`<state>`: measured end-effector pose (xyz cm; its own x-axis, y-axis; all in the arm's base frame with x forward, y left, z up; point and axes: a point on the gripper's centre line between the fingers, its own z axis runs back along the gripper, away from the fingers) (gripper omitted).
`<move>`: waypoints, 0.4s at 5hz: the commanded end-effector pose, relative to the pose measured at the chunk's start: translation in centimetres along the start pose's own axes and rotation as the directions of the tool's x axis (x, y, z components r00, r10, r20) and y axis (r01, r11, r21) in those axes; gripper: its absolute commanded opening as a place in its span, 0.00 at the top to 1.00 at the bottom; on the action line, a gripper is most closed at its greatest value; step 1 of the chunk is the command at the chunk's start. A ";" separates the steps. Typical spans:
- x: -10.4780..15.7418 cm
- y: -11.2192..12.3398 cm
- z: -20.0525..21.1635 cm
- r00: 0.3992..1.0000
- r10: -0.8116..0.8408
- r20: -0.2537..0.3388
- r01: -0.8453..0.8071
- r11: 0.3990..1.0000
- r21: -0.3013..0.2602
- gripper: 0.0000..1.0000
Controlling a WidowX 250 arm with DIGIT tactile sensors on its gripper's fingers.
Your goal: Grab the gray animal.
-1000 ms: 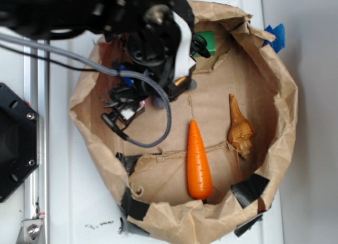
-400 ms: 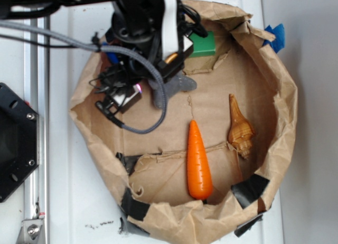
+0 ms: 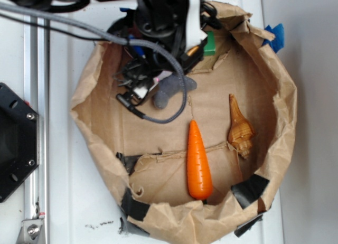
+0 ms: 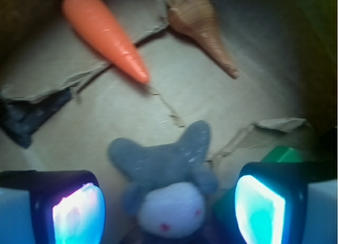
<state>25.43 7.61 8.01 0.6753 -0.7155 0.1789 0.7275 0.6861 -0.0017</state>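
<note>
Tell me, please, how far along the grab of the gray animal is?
Done: the gripper straddles the gray animal, one finger on each side. In hand: fingers open, not visibly touching it. Left: closing and lifting; it lies on the paper.

White desk (image 3: 68, 202), panelled surface.
- Brown paper-bag tray (image 3: 288, 112), crumpled walls rolled down, patched with black tape (image 3: 248, 188); sits directly on the desk.
- Blue tape scrap (image 3: 275, 35), on the desk just beside the tray's far right rim.
- Black mounting plate (image 3: 13, 141) with bolts, at the left edge.
- Metal rail (image 3: 36, 165), running alongside the plate, between it and the tray.
- Dark specks (image 3: 99, 223) near the tray's lower left corner.
</note>
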 end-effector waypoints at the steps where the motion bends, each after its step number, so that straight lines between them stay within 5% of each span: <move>1: -0.1 -1.0 -2.1 0.999 -0.034 -0.042 0.035 0.999 0.008 0.00; 2: -0.2 -1.2 -3.5 0.997 -0.040 -0.070 0.040 0.999 -0.014 0.00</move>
<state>24.49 6.97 3.91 0.6621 -0.7430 0.0978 0.7485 0.6621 -0.0362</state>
